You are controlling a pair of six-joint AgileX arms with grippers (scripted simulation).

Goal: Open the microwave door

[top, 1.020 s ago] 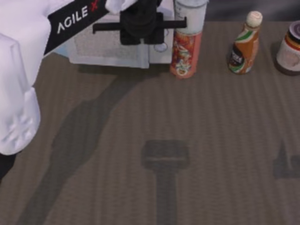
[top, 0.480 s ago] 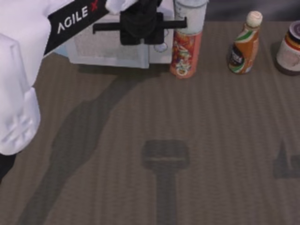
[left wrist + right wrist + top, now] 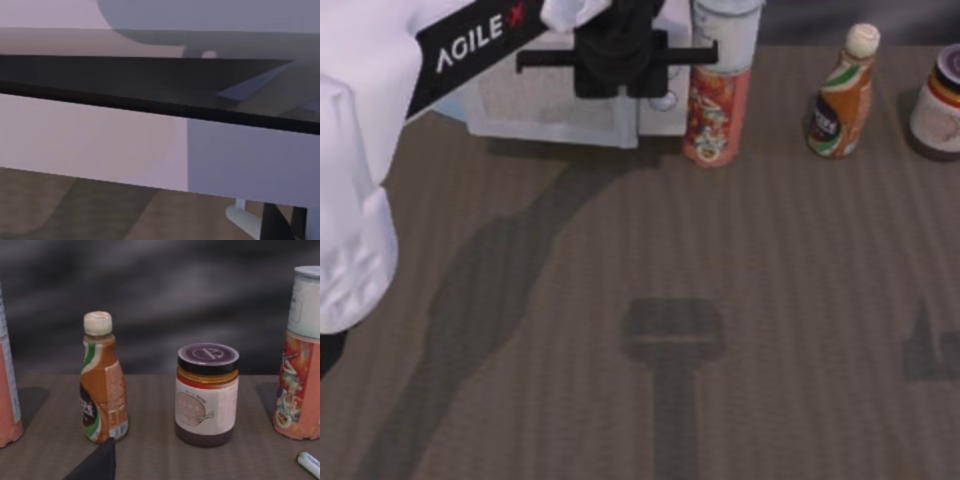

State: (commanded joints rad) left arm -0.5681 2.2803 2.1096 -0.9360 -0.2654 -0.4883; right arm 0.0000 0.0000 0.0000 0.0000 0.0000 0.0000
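Note:
The white microwave stands at the table's far left, partly under my left arm. Its door, white with a grey mesh window, faces the table's near edge. My left gripper hangs over the door's right edge. In the left wrist view the door fills the frame, with a dark wedge-shaped gap above it. The white bar handle runs in behind my left gripper, whose dark fingers close around it. Of my right gripper only one dark fingertip shows.
A tall orange snack can stands right beside the microwave, touching distance from the left gripper. Farther right are a brown sauce bottle and a jar with a dark lid. A small white tube lies on the mat.
My left arm has shifted slightly to the left, and the door's near edge has moved a little with it. The can, bottle and jar have not moved.

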